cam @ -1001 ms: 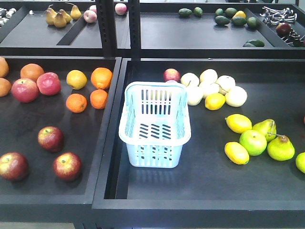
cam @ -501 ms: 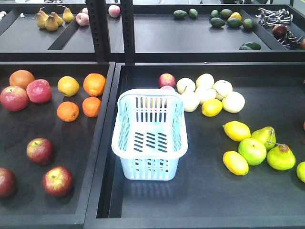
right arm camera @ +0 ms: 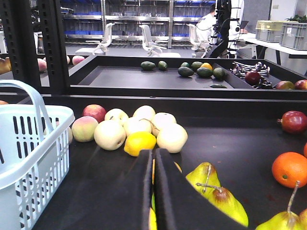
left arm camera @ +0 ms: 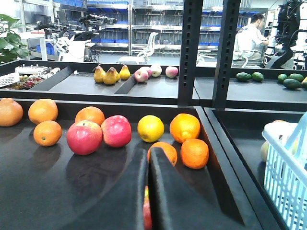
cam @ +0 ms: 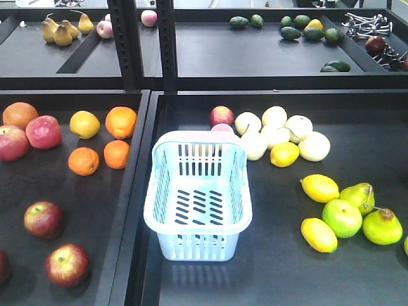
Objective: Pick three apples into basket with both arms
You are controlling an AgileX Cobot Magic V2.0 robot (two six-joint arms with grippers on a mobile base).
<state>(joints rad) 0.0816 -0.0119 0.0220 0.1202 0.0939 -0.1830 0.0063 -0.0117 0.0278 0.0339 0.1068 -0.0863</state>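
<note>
The pale blue basket (cam: 197, 204) stands empty at the left end of the right tray; it also shows in the left wrist view (left arm camera: 288, 167) and the right wrist view (right arm camera: 29, 143). Two dark red apples (cam: 43, 219) (cam: 66, 264) lie in the left tray, and a third apple (cam: 2, 266) is cut off by the frame edge. Neither arm appears in the front view. My left gripper (left arm camera: 147, 152) is shut over the left tray, with a sliver of red fruit (left arm camera: 146, 213) showing through its slit. My right gripper (right arm camera: 153, 151) is shut over the right tray's lemons and pears.
Oranges (cam: 121, 121) and brighter pink-red apples (cam: 43, 132) fill the back of the left tray. Pale fruit (cam: 275, 132), lemons (cam: 320, 188) and green pears (cam: 381, 226) lie right of the basket. A raised black divider (cam: 131, 210) separates the trays. Shelf posts (cam: 167, 44) stand behind.
The whole scene has slid down and left in the front view, so the camera has moved. The leftmost apple is now nearly out of frame. No fruit has shifted in its tray.
</note>
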